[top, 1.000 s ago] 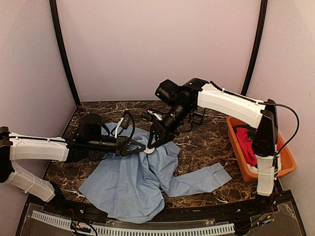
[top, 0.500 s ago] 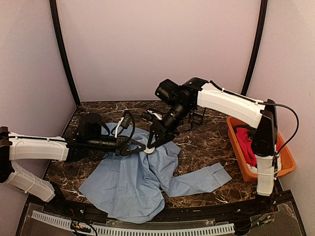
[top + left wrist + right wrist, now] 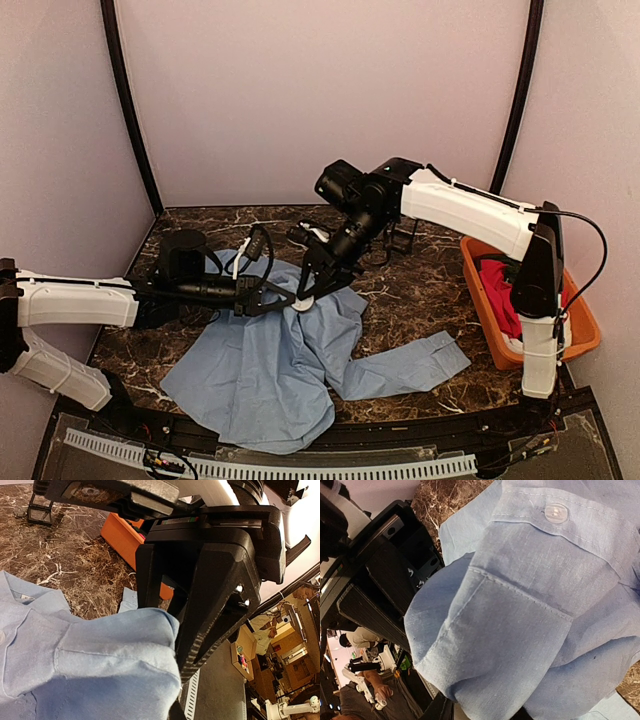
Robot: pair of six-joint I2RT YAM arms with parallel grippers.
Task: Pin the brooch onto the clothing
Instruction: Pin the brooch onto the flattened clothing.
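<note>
On the worktop [image 3: 420, 290] lay the blue shirt [image 3: 270, 370], one fold pinched up by my left gripper [image 3: 278, 298]. I couldn't tell my right gripper's [image 3: 312, 285] grip. Pinning step, I guessed; next, press the brooch in.

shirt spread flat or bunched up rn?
Bunched. The shirt lies rumpled on the table, with a fold raised off it.

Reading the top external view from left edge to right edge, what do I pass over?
left arm's white forearm → light blue shirt → orange bin. The grippers and the right arm overlap the shirt, so they are left out.
</note>
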